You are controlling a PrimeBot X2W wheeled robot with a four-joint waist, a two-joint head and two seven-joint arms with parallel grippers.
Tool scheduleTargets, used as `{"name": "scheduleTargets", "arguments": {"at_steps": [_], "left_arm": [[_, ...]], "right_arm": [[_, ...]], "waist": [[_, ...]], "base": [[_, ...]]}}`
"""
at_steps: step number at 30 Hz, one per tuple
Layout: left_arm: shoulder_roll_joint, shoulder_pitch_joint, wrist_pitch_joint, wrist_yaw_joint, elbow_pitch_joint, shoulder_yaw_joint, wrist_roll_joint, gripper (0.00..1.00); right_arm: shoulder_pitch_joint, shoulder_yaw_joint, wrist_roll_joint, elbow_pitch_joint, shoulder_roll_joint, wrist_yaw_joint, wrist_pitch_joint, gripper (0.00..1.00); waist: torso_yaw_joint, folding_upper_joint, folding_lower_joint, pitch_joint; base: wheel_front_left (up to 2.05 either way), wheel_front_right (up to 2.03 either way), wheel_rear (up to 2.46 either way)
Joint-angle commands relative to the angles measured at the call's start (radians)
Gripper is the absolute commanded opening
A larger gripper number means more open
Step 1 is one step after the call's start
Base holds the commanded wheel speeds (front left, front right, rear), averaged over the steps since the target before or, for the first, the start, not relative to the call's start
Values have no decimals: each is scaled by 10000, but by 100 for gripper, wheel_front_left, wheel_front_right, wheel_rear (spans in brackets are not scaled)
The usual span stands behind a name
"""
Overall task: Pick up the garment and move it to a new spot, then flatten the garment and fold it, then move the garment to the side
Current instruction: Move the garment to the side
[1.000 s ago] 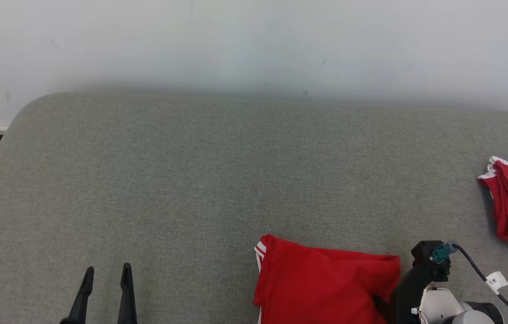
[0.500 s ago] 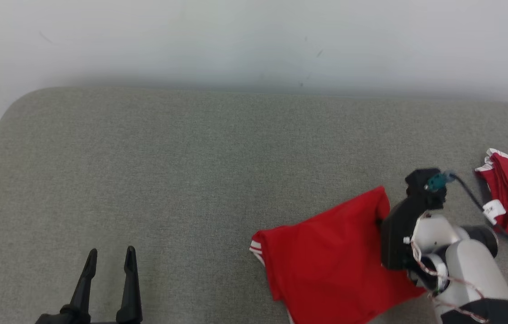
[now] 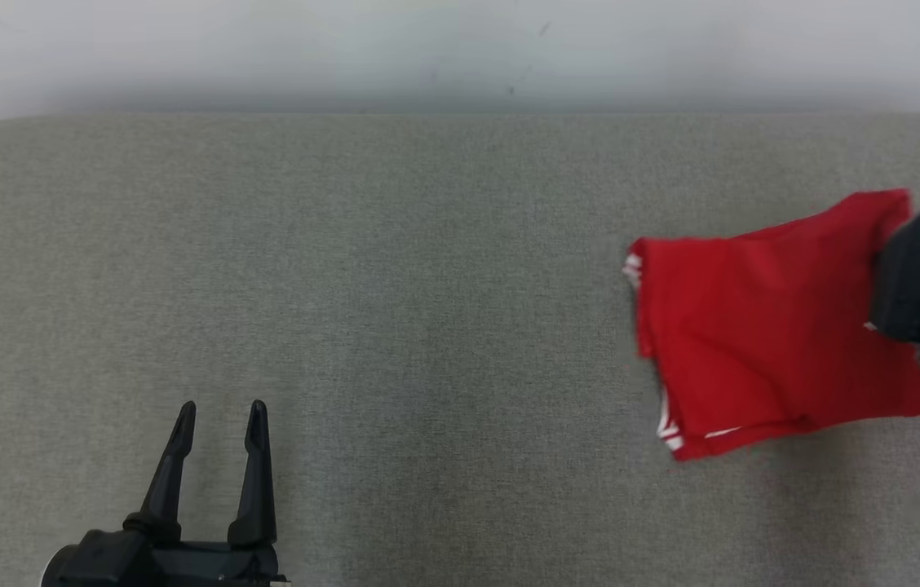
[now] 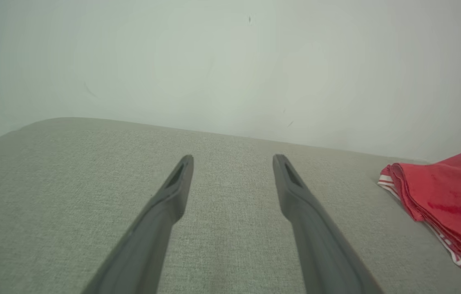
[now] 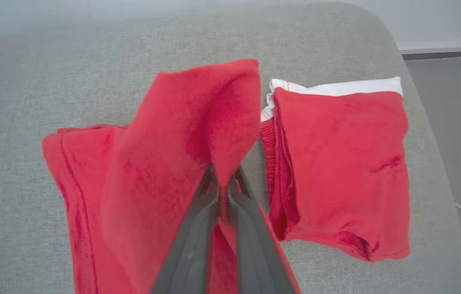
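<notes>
Red garment (image 3: 762,334) is pinched at one edge by right gripper (image 5: 223,175), fingers clamped tight on cloth; pinched part is raised, rest is draped on grey padded surface (image 3: 346,285), far right, just beside second folded red garment (image 5: 341,163); left gripper (image 3: 222,412) is held spread wide, empty, well apart from the garment.

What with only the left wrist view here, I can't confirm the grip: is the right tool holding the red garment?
Observer: Yes, the right tool is shut on a raised fold of the red garment.
Operator: Any other clothing nearby?
Observer: A second red garment, folded, with a white edge, lies on the cushion beside the held one.
Operator: How near the cushion's end?
Observer: Close; the cushion's rounded corner and the floor lie just past that second garment.
</notes>
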Motion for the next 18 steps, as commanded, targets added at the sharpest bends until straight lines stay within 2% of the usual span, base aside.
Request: {"name": "scheduleTargets", "arguments": {"at_steps": [1,7,18], "left_arm": [[-10,-81,-23,-1,-15,30,-19,100],[-9,-373,-24,-5,-127,41,146,100],[139,-1262,-24,-14,-422,-354,473,100]], "right_arm": [[-142,-162,-70,-190,-135,-22,70,0],[-362,-555,-474,-896,-923,-22,274,0],[-710,-500,-1689,-210,-3332,-22,-1,0]], "waist": [[-213,-1,-2,233],[-370,-1,-2,785],[-10,-1,-2,2280]], "base": [[0,0,0],[0,0,0],[0,0,0]]}}
